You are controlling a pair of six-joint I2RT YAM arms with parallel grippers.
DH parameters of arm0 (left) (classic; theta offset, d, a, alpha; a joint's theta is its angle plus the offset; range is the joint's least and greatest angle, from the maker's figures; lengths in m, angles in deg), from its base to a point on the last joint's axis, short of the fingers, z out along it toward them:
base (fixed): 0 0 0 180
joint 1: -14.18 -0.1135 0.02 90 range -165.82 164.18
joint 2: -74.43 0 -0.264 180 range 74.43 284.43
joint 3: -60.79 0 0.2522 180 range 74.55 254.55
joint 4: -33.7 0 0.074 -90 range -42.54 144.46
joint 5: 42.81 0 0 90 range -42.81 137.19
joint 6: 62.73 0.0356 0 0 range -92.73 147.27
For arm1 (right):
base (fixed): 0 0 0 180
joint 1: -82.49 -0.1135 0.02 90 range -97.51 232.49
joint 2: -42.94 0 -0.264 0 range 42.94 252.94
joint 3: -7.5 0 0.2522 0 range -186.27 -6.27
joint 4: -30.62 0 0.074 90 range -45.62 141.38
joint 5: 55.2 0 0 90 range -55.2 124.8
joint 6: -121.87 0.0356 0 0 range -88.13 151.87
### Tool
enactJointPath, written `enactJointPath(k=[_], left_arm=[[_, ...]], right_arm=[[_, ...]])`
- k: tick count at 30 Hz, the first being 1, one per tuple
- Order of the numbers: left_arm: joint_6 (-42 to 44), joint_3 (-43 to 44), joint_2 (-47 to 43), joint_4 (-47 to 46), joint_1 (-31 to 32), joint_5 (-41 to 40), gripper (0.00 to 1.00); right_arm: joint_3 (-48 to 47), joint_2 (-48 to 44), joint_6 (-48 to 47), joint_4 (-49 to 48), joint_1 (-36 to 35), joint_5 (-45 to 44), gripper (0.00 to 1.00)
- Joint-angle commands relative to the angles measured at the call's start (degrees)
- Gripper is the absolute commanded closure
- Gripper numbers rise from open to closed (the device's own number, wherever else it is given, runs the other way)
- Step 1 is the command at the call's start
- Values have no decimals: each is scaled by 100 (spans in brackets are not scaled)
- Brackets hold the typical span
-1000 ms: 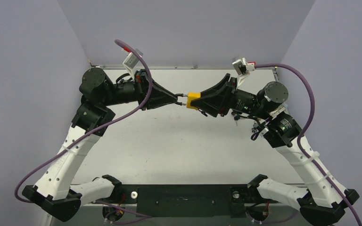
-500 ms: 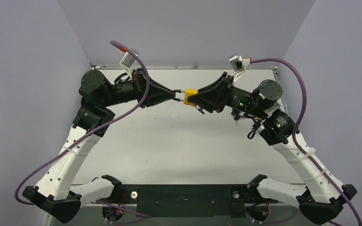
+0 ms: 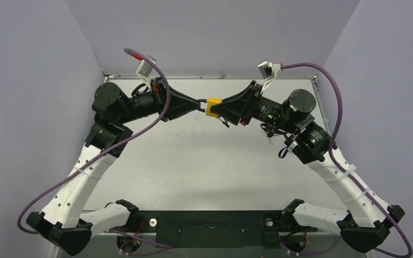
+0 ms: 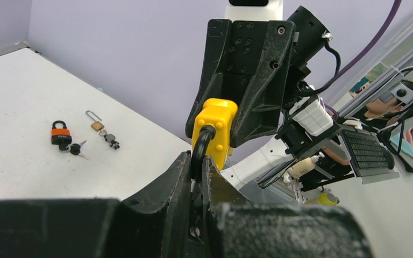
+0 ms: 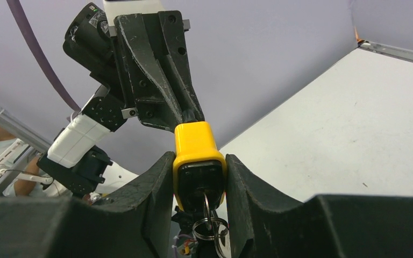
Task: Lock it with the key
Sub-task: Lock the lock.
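Right pincer [image 5: 199,164] grips padlock [image 5: 193,141]; left pincer [image 4: 196,161], shackle [image 4: 201,141]

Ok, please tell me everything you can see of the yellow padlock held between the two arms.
The yellow plastic-covered padlock has a blocky body with a black bottom face, where a small key sits with metal rings hanging. Its dark curved shackle points to the left tool, which pinches it; whether it is latched is hidden. The right tool clamps the body on two sides. The lock lies roughly level in the air above the white table.
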Motion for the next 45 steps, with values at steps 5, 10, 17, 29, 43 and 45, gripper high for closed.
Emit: enactJointPath(k=[5, 10, 17, 29, 43, 45], left_arm=[[-322, -138, 42, -239, 595, 259, 100], [-254, -142, 59, -148, 810, 149, 100], [-271, -56, 80, -111, 1029, 90, 100], [-792, 64, 135, -698, 1118, 184, 100], [-1189, 501, 337, -1148, 1329, 341, 100], [-1204, 530, 345, -1158, 1362, 343, 100]], right_arm=[[-310, 345, -231, -331, -343, -468, 100], [-404, 445, -359, -205, -417, -563, 100], [-446, 544, -476, -101, -426, -641, 100], [-409, 707, -792, 206, -631, -824, 100], [-145, 827, -916, 225, -701, -892, 100], [-152, 870, -916, 210, -718, -871, 100]])
